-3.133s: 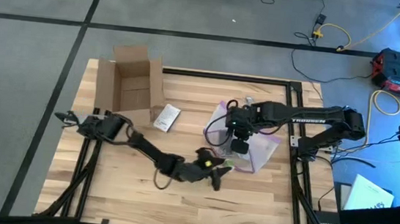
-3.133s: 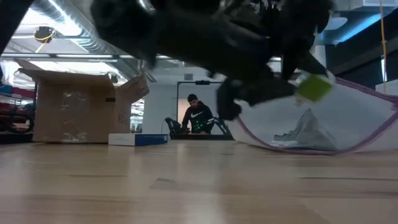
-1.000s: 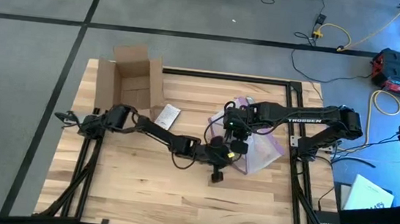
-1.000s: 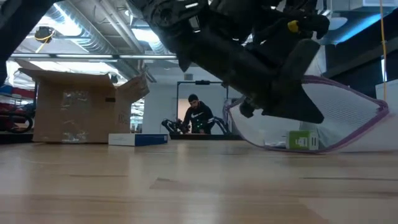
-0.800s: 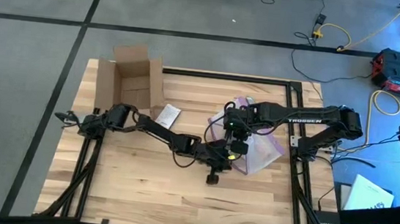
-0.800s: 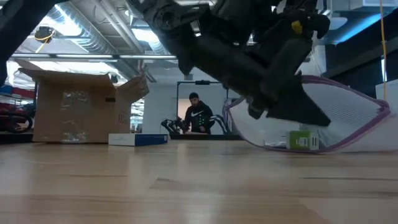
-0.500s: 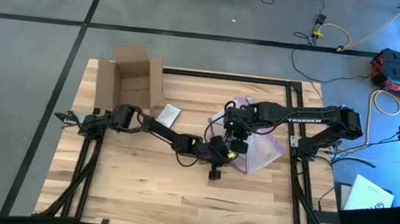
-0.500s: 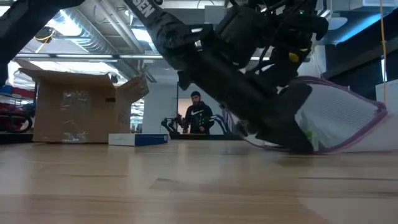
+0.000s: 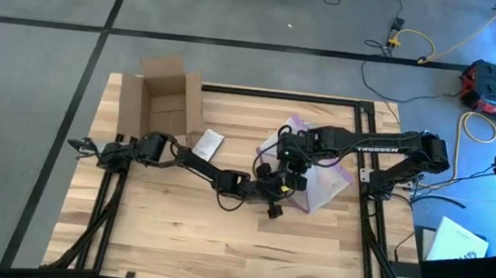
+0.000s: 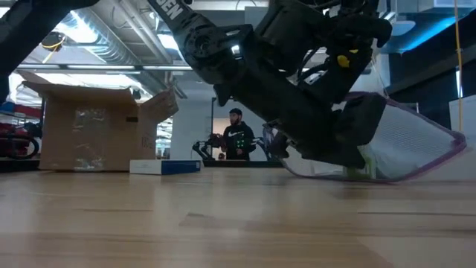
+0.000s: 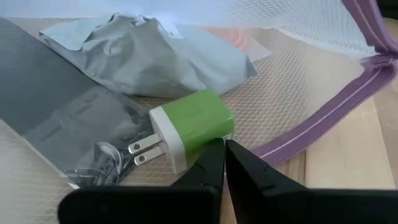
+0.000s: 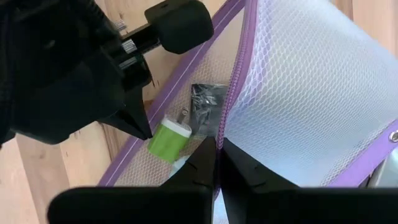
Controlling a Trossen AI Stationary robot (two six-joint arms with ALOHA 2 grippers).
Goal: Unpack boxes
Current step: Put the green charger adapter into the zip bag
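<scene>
An open brown cardboard box [image 9: 162, 101] stands on its base at the table's far left, flaps up. At the table's right lies a clear mesh bag [image 9: 322, 178] with a purple zip edge. Inside it lie a green charger plug [image 11: 189, 127], a grey pouch [image 11: 155, 53] and a clear packet [image 11: 81, 134]. My left gripper [image 11: 224, 149] is shut, its tips in the bag's mouth at the plug. My right gripper [image 12: 216, 146] stands above the bag, shut on its zip edge. My left gripper meets the green plug's near lower corner [image 11: 211, 142] with its shut fingertips [image 12: 144, 132]. It comes slanting down from the table's left. The plug lies flat on the bag's lower mesh layer, prongs toward the clear packet. My right gripper pinches the bag's upper purple zip edge [image 12: 225, 124] between its two fingers, from above, pointing down. That edge is lifted off the table, so the mouth gapes. The lower zip edge [image 12: 168, 87] and the rest of the bag lie on the wood.
A small white and blue carton [image 9: 206, 144] lies beside the cardboard box. A black frame [image 9: 364, 114] runs along the table's far and right edges. Bare wood [image 9: 184, 233] stretches across the near half. A person [image 10: 236, 138] sits far behind the table.
My left gripper has sunk toward the table and rolled at the wrist, its shut tips going into the bag's mouth up to the green plug. In the low view the plug is now partly hidden behind that gripper. The bag's upper edge stays held up.
</scene>
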